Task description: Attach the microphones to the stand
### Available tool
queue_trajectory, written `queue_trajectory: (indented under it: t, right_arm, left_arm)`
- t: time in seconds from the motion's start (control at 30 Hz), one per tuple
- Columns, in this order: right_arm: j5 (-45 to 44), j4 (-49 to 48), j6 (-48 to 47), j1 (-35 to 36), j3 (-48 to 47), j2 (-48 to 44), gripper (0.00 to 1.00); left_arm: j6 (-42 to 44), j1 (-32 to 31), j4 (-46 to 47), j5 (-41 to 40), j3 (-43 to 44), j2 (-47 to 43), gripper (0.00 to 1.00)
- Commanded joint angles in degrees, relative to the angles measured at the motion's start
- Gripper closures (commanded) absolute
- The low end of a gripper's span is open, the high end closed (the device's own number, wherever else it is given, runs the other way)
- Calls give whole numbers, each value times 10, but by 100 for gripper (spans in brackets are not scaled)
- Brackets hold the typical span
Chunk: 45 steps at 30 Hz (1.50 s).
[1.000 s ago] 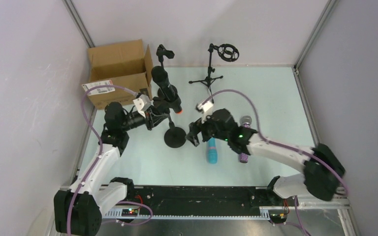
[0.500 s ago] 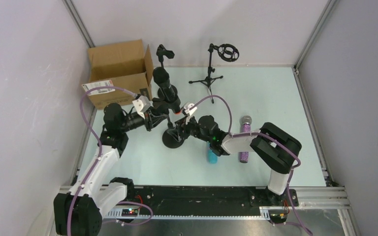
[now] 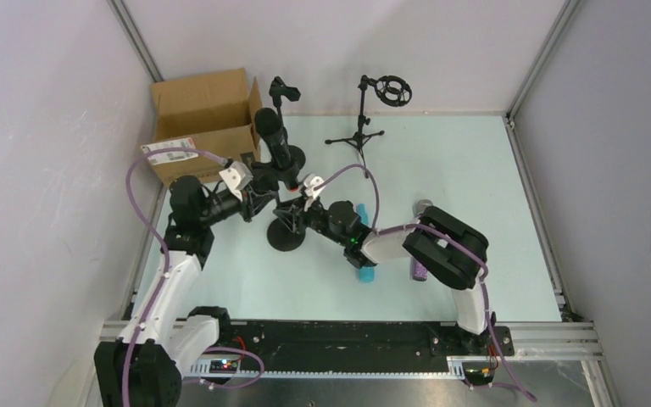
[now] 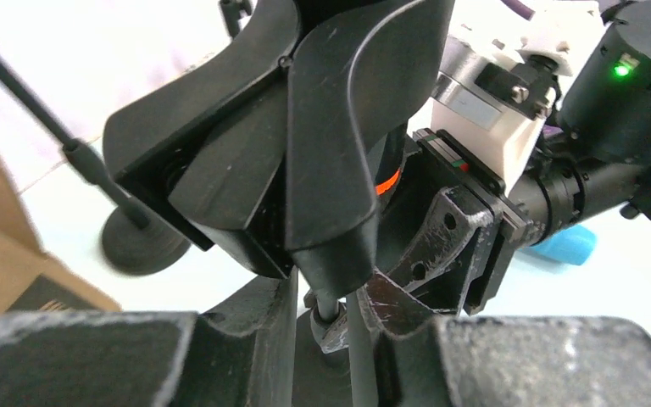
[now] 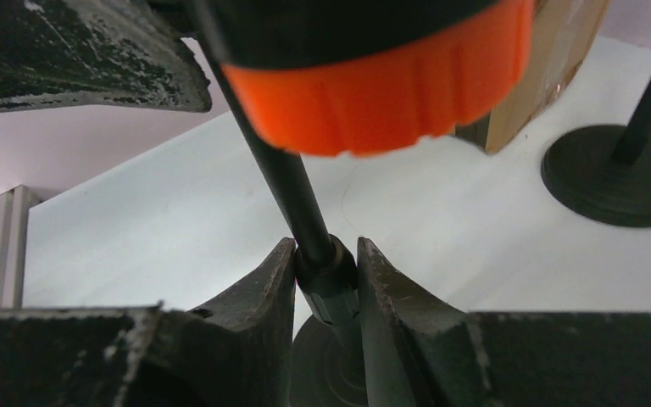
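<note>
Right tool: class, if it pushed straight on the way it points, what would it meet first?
The pole, which sits right between its fingers. What lies beyond it can't be told, as depth is unclear.

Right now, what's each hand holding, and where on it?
Right hand clamps the stand pole at its collar, under the orange end of the black microphone. Left hand seems closed on the same pole near the clip; contact partly hidden.
</note>
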State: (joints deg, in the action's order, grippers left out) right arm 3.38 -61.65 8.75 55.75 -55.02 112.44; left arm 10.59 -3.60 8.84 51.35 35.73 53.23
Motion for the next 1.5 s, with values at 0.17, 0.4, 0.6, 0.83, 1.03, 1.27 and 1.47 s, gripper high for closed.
queue_trajectory:
  t: [0.17,0.4,0.6,0.83,1.03,1.27,1.47]
  right_arm:
    - [-11,61,-43,44,-227,124,100]
    - [6,145,-62,52,-431,223,100]
    - [25,239,-27,32,-624,314,100]
    - [23,305,-39,31,-722,363,100]
    - [19,349,-33,35,-714,353,100]
    - [8,335,-2,46,-609,299,49]
    - [18,345,24,42,-581,271,28]
  left_arm:
    - [117,186,-185,87,94,28,100]
    - [160,269,-205,112,130,54,99]
    - [180,289,-207,121,165,82,99]
    - [185,306,-207,123,173,116,99]
    - [194,326,-207,124,151,125,100]
    - [198,342,-207,128,124,104,99]
    - [189,344,-207,120,133,102,98]
